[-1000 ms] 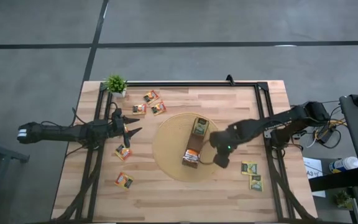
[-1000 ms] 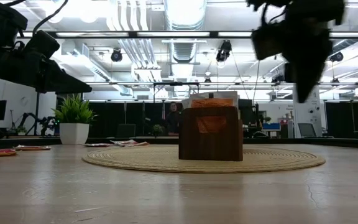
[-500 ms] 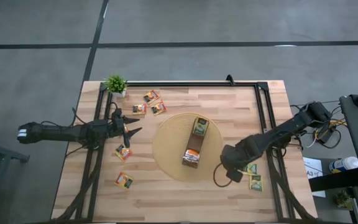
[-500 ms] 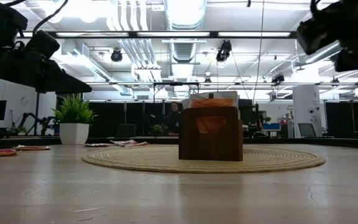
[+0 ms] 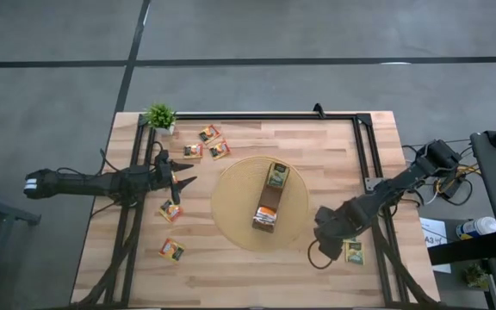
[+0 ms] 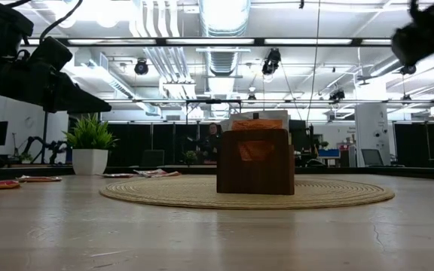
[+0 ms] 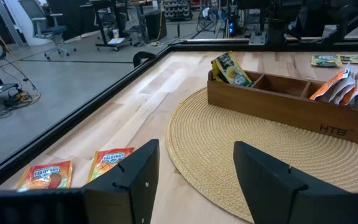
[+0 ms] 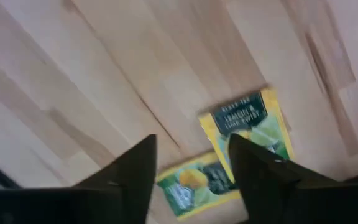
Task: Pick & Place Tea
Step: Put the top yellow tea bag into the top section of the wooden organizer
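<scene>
Two green-and-yellow tea sachets (image 8: 247, 127) (image 8: 194, 183) lie flat on the table near its right edge. My right gripper (image 8: 191, 149) hangs open above them, pointing down and touching neither. In the high view it (image 5: 332, 234) covers one sachet; the other (image 5: 354, 252) shows beside it. The long brown box (image 5: 269, 198) stands on the round woven mat (image 5: 231, 202) and holds some sachets. Orange sachets lie at the left (image 5: 170, 210) (image 5: 172, 250) and the far left (image 5: 209, 133). My left gripper (image 5: 179, 179) waits open at the left, above the table.
A small potted plant (image 5: 160, 115) stands at the far left corner. A black frame (image 5: 364, 155) runs along the table's far, left and right sides. Bare wood lies along the near edge, in front of the mat.
My right gripper has swung from beside the box, over the mat, toward the table's right and near edges. It now stands over the green-and-yellow sachets. No sachet and not the box has moved.
</scene>
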{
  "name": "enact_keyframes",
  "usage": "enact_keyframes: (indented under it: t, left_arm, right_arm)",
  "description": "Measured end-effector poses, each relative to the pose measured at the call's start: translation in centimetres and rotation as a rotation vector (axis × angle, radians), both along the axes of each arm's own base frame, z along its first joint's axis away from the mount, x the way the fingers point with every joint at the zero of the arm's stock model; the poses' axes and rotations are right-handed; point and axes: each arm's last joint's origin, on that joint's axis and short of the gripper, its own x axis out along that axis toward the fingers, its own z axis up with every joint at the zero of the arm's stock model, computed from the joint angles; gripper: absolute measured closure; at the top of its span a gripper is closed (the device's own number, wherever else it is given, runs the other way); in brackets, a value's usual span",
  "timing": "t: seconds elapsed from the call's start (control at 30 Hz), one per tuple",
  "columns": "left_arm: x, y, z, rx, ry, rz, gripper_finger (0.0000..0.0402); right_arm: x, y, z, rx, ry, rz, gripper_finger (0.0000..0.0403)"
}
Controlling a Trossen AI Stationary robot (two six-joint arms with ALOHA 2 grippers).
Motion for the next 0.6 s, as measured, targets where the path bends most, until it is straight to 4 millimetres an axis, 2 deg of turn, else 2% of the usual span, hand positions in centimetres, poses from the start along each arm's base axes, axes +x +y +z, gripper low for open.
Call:
enact_keyframes:
  t: [0.13,0.23,0.37,0.5,0.6]
  left_arm:
    - [0.0,0.0,0.0,0.000,0.000,0.000,0.0199]
    - [0.0,0.0,0.0,0.000,0.000,0.000,0.0199]
    - [0.0,0.0,0.0,0.000,0.000,0.000,0.0199]
    - [0.0,0.0,0.0,0.000,0.000,0.000,0.0199]
    - [0.0,0.0,0.0,0.000,0.000,0.000,0.0199]
  right_arm:
    - [-1.3,0.4,-1.2,-0.029,0.047,0.024,0.0168]
    - [-2.4,0.4,-2.5,-0.059,0.089,0.030,0.0152]
    - [-3.5,-0.2,-4.6,-0.081,0.119,0.006,0.0147]
    - [-3.9,-0.6,-7.1,-0.031,0.053,-0.009,0.0153]
    - [-4.4,-1.0,-8.1,-0.014,0.035,-0.066,0.0163]
